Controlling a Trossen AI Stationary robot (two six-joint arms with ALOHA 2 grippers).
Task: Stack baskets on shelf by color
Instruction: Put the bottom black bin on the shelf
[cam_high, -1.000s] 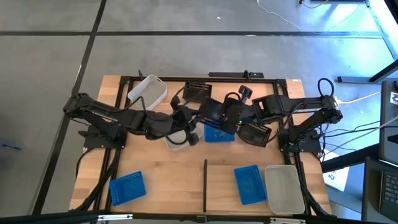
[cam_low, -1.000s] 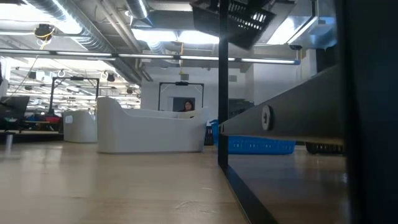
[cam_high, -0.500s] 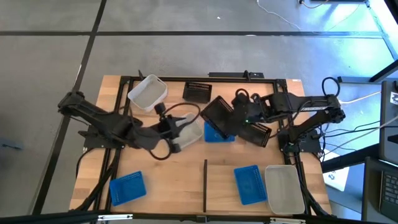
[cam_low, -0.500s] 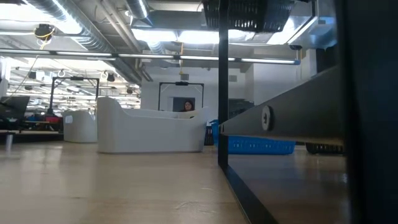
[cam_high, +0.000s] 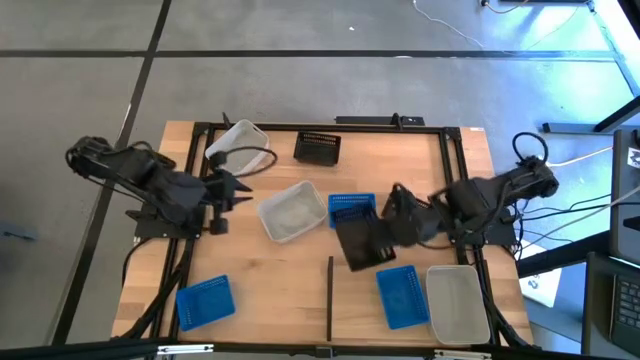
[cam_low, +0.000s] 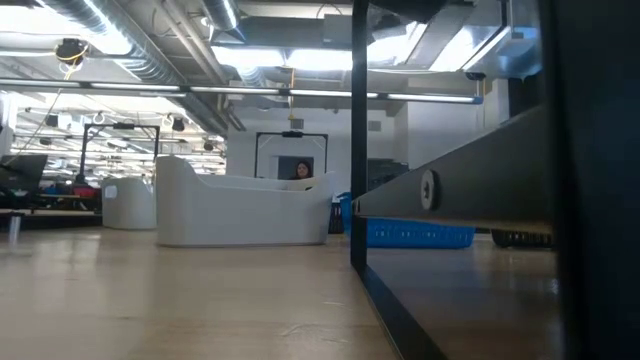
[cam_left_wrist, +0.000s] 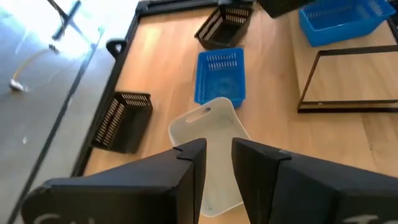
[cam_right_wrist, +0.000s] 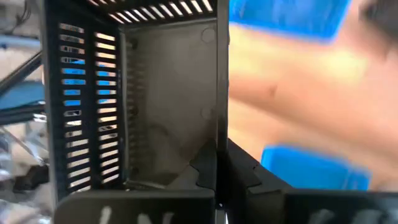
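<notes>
1. I've got a black basket (cam_high: 362, 241) carried in the right pincer (cam_high: 392, 228), clamped tight on one side wall. The right wrist view shows its slotted side and open interior (cam_right_wrist: 134, 93) turned sideways, so I judge it tilted rather than level.
2. The relation that matters: the shelf (cam_high: 400, 320) lies right by the carried basket, on the right arm's side of the surface, and its thin upright bar (cam_high: 330, 297) stands just beyond the basket's lower corner. The basket's long axis runs slantwise to that bar, so I'd expect to square it up before setting it down.
3. On the shelf beside the right pincer sit a blue basket (cam_high: 403, 295) and a white basket (cam_high: 457, 302), side by side. The right arm is far nearer to them than the left.
4. Another blue basket (cam_high: 351, 209) rests on the surface beneath the carried one, with a white basket (cam_high: 292, 212) next to it.
5. The left pincer (cam_high: 222, 190) waits pulled back at its own edge of the surface, fingers (cam_left_wrist: 186, 180) narrowly parted and holding nothing, that white basket (cam_left_wrist: 208, 146) straight ahead of it.
</notes>
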